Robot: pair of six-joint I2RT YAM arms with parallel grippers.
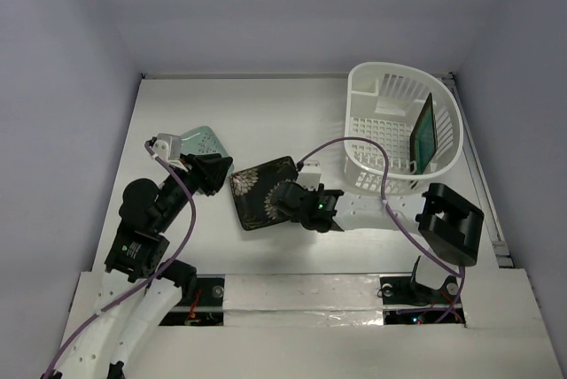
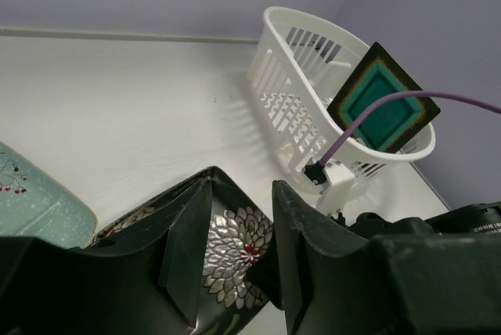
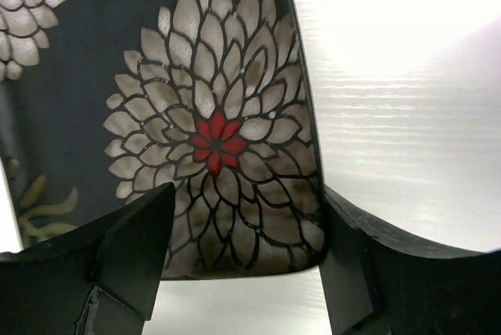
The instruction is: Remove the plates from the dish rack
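White table [image 1: 266, 113], pale lavender walls [image 1: 266, 7] on three sides, silver tape along the near edge. The only writing I see is small white print [image 2: 485, 229] on the right arm housing in the left wrist view, too small to read.

In the top view the dish rack [image 1: 381, 87] is at 2 o'clock on the table. One teal-centred plate [image 1: 425, 135] with a dark rim stands on edge inside it, leaning on the right wall. A purple cable [image 1: 381, 166] loops over the rack's near rim.

The dark flower plate [image 1: 257, 193] lies on the table near centre. The right gripper [image 3: 246, 194] comes at it from 3 o'clock with its fingers [image 3: 133, 257] spread. In my right wrist view the plate's near corner sits in the gap between them. I can't tell whether either pad touches it.

The mint plate [image 1: 204, 142] lies at 10 o'clock, just beside the left gripper [image 2: 243, 194]. That gripper is released too, holds nothing, and is pointed toward 2 o'clock. The flower plate shows through its gap, and the mint plate's edge is off to its left.
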